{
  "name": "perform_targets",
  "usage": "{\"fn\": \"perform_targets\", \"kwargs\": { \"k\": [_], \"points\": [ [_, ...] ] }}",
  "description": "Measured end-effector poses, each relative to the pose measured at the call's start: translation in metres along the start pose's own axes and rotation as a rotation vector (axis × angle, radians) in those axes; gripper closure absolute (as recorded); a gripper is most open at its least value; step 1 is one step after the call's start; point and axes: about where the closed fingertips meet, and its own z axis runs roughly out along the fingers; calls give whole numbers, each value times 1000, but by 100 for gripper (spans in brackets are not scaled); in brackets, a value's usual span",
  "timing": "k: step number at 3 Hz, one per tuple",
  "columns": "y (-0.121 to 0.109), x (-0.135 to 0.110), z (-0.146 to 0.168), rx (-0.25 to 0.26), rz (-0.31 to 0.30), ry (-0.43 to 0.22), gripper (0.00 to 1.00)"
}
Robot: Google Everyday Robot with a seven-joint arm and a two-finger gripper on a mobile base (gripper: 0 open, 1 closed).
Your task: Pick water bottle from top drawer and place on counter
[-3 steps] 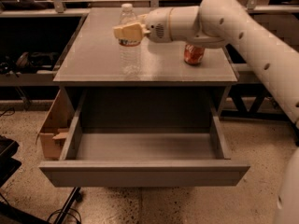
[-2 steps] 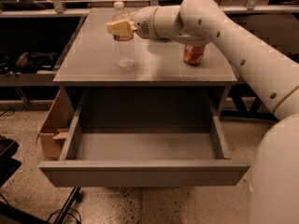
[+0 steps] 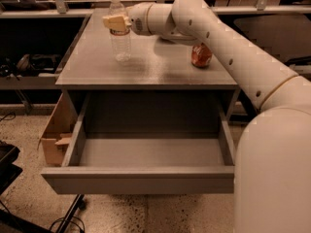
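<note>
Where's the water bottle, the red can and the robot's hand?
clear plastic water bottle point(image 3: 121, 47): camera view, its see-through body.
red soda can point(image 3: 201, 57): camera view, its red side.
robot's tan hand point(image 3: 115, 23): camera view, its tip, against the bottle's upper part.

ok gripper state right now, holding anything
Gripper: closed on the upper part of the water bottle, which is held upright just over the counter, left of the red soda can.
</note>
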Motion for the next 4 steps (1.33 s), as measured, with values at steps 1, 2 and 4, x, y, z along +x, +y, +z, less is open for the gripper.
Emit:
{"fn": "perform_targets", "kwargs": {
  "k": [1,2,4],
  "points": [
    [0,-1,23,-20,-2,-39,100],
    [4,1,47,-54,0,-28,100],
    [7,11,71,-109,45,7,100]
  ]
}}
